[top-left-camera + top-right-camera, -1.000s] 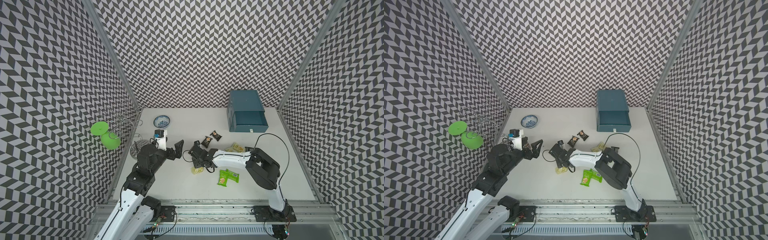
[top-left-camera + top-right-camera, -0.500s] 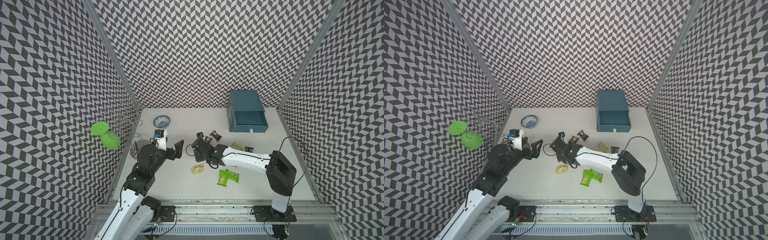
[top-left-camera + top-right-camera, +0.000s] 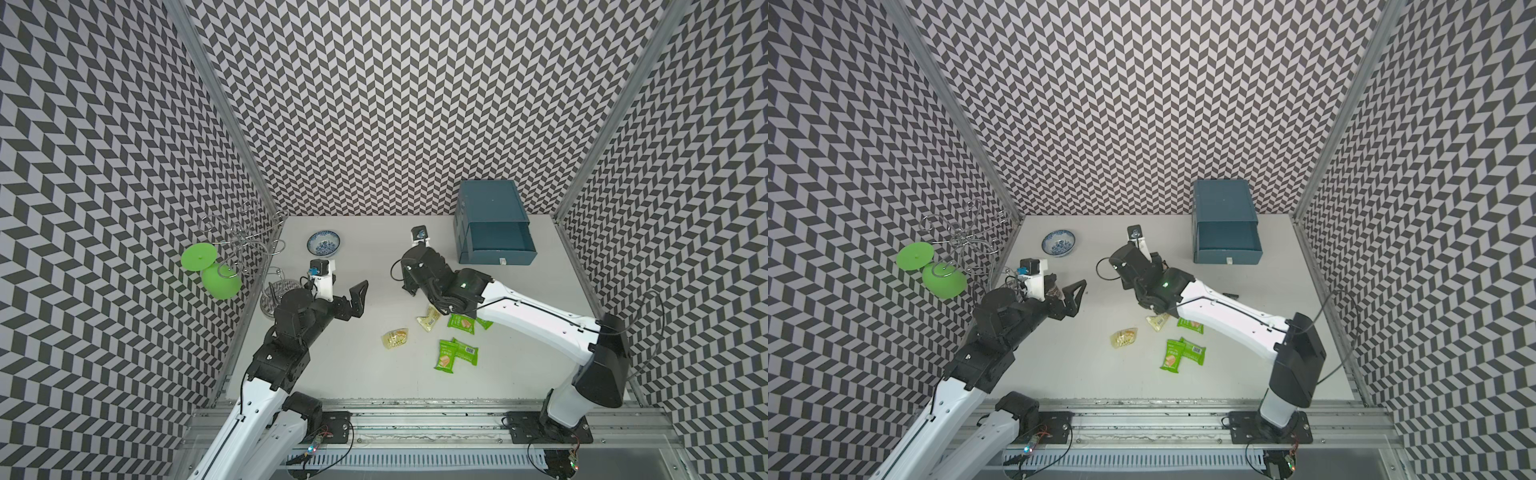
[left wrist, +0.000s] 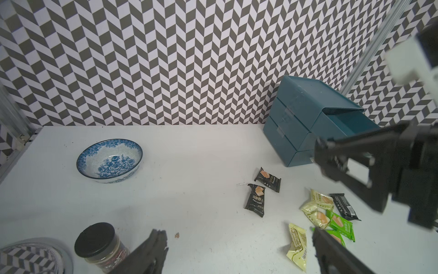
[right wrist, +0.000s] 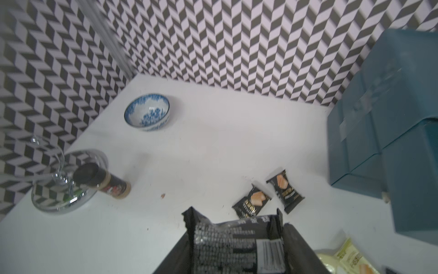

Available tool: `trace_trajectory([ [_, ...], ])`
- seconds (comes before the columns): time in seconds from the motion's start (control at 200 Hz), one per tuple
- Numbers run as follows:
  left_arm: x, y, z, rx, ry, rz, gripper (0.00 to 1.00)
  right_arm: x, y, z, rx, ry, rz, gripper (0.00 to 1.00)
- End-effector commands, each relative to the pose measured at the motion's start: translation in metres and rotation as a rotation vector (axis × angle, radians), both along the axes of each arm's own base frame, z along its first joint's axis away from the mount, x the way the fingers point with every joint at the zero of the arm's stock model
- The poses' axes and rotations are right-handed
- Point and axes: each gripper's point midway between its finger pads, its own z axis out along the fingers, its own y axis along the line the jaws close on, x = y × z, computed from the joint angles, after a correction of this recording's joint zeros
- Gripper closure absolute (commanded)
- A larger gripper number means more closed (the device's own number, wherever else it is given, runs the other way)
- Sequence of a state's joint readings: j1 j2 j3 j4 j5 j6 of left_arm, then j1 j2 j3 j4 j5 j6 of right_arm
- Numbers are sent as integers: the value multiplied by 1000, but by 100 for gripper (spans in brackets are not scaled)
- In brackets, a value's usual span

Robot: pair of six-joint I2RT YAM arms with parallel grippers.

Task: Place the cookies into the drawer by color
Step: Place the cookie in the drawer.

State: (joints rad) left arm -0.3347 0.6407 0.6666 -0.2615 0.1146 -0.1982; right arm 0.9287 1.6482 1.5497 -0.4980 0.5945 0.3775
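**Right hand holds a black cookie pack**

The right hand (image 5: 237,220) has a black cookie pack (image 5: 237,246) pinched between its two fingers. The pack is up off the tabletop (image 3: 374,395). Its back shows, with small print and a bar code. In both top views this hand is over the middle of the tabletop, to the left of the drawer box (image 3: 488,199).

The left hand (image 4: 237,237) is wide open and holds nothing. It hangs over the left part of the tabletop, well apart from the cookies.

The blue-green drawer box stands at the far right, against the back wall. Its top drawer (image 3: 494,257) is pulled out toward the near side.

Two more black packs (image 5: 251,201) lie flat, just beside each other, to the left of the drawer box. One more black pack (image 4: 344,206) lies just beside some pale yellow packs (image 4: 315,214).

Nearer, in the middle of the tabletop, one yellow pack (image 3: 395,337) lies alone. Another yellow one (image 3: 429,319) pokes out from under the right arm. Two green packs (image 3: 446,355) lie touching each other. A third green pack (image 3: 460,324) sits partly under the arm.

A blue and white bowl (image 3: 323,243) sits at the far left. A small brown jar (image 4: 99,246) with a black lid stands near the left hand. A wire stand (image 3: 241,237) holding a green cup (image 3: 216,274) is at the left edge.
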Motion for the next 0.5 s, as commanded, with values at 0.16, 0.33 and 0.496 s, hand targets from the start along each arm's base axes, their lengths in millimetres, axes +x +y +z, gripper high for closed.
trace_trajectory([
  [0.16,-28,-41,20,-33,-92,-302,0,55,-91,92,120,-191,-161,44],
  [0.33,-39,-51,28,-42,-119,-383,0,88,-144,96,155,-197,-235,45],
  [0.496,-46,-55,32,-44,-138,-426,1,114,-184,78,138,-172,-311,45],
])
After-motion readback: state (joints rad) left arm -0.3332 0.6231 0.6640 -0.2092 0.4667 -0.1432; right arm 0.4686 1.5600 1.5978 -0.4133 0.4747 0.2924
